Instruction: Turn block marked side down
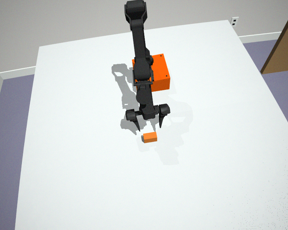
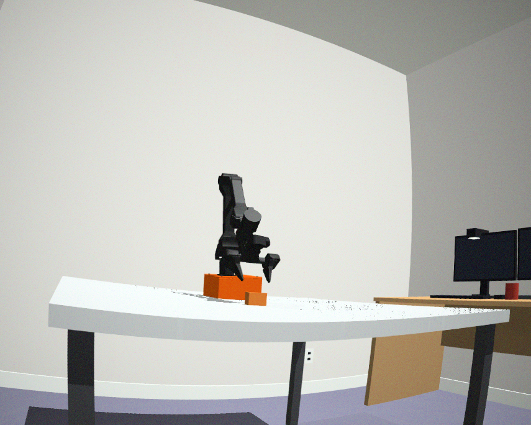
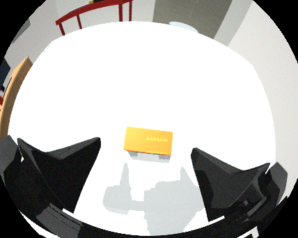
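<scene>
An orange block (image 1: 150, 137) (image 2: 256, 299) (image 3: 143, 142) rests flat on the white table (image 1: 89, 178) (image 2: 164, 327) (image 3: 147, 69). Its top and the side facing the top and exterior views look plain orange, with a small patch of light on the top in the wrist view. No dark mark shows on any visible face; the underside and most of the side toward the arm's base are hidden. My gripper (image 1: 150, 129) (image 2: 255, 280) (image 3: 147, 144) is wide open and empty. Its fingertips hang above the table, a little higher than the block and on its base side.
The arm's orange base box (image 1: 161, 68) (image 2: 233, 289) stands behind the block. A wooden desk (image 2: 494, 304) with monitors and a red cup (image 2: 512, 291) stands off to the right of the table in the exterior view. A red rail (image 3: 91, 8) shows beyond the table.
</scene>
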